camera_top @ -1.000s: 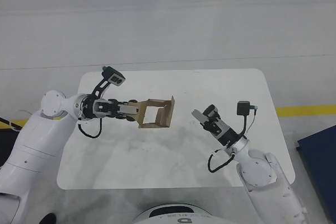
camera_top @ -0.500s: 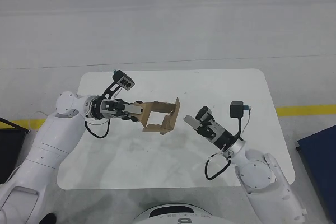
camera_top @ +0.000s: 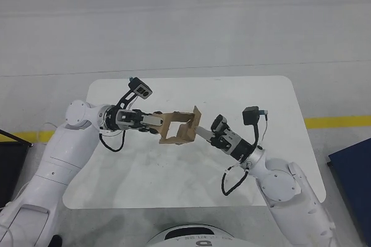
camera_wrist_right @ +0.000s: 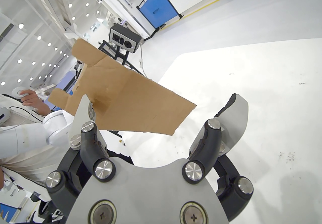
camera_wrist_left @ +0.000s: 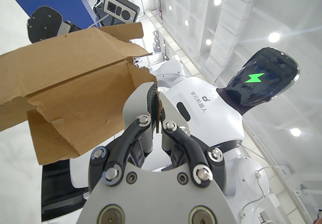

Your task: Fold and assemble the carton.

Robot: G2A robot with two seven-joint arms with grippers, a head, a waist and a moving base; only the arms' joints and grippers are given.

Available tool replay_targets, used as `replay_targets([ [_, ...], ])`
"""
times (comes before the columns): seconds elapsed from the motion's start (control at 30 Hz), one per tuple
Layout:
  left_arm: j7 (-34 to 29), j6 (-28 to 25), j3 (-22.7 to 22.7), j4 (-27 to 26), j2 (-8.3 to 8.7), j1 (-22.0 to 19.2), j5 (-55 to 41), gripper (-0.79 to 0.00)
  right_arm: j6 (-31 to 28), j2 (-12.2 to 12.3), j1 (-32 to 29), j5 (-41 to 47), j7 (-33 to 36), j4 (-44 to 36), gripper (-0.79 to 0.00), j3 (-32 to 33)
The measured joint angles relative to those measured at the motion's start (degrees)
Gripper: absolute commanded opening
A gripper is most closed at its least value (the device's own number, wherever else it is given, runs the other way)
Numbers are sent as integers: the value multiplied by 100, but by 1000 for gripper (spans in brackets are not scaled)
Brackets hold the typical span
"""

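Change: over the last second the right arm [camera_top: 260, 163] has swung in from 3 o'clock and closed the gap to the carton [camera_top: 178, 126]. The left arm [camera_top: 80, 126] has carried the carton slightly toward 3 o'clock and turned it a little.
Left arm: we see it reach in from 9 o'clock, with the wrist and gripper lying roughly along the 9-to-3 line.
Left jaws: clamped narrow on a cardboard flap at the carton's 9 o'clock edge, which is pinched between the fingers [camera_wrist_left: 137, 100].
Right arm: it comes in from 4 o'clock, with the wrist aimed toward 10 o'clock.
Right jaws: spread wide at the carton's 3 o'clock wall. One finger overlaps the cardboard, and we cannot tell whether it touches.
Carton: brown cardboard, an open sleeve with loose flaps, held over the middle of the counter [camera_top: 173, 179], a shade toward 12 o'clock.
Counter: white, with rounded corners and light scuffs.
Room: pale grey floor [camera_top: 185, 37], a yellow floor line [camera_top: 346, 121] at 3 o'clock, and blue partitions [camera_wrist_right: 156, 11] beyond.
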Motion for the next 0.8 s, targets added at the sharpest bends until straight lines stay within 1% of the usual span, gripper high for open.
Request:
replay_targets([
  [0.1, 0, 0, 0, 21, -19, -11, -24, -785, 105, 16, 94, -336, 261, -1, 0, -86],
  [0.33, 0, 0, -2, 99, -46, -48, -177, -785, 372, 35, 237, -1145, 491, -144, 0, -308],
  [0.43, 0, 0, 17, 127, -56, -74, -212, -785, 453, 28, 280, -1196, 404, -177, 0, -360],
  [0.53, 0, 0, 31, 153, -58, -104, -225, -785, 453, 15, 294, -979, -17, -143, 0, -234],
  [0.57, 0, 0, 33, 161, -57, -110, -231, -785, 346, 17, 294, -939, -175, -124, -323, -173],
  [0.6, 0, 0, 42, 169, -54, -112, -253, -785, 91, 28, 312, -971, -362, -79, -425, -81],
  [0.67, 0, 1, 75, 182, -48, -114, -321, -785, -453, 63, 377, -1227, -575, 40, -419, 93],
  [0.7, 0, 1, 110, 198, -40, -126, -343, -785, -764, 87, 412, -1474, -698, 114, -394, 227],
  [0.73, 0, 1, 147, 212, -32, -138, -346, -785, -974, 106, 433, -1673, -772, 120, -145, 319],
  [0.77, 0, 1, 189, 225, -21, -156, -341, -785, -1177, 123, 442, -1849, -835, 87, -123, 399],
  [0.8, 0, 1, 247, 241, -4, -186, -320, -785, -1403, 143, 437, -2026, -910, 11, -74, 507],
])
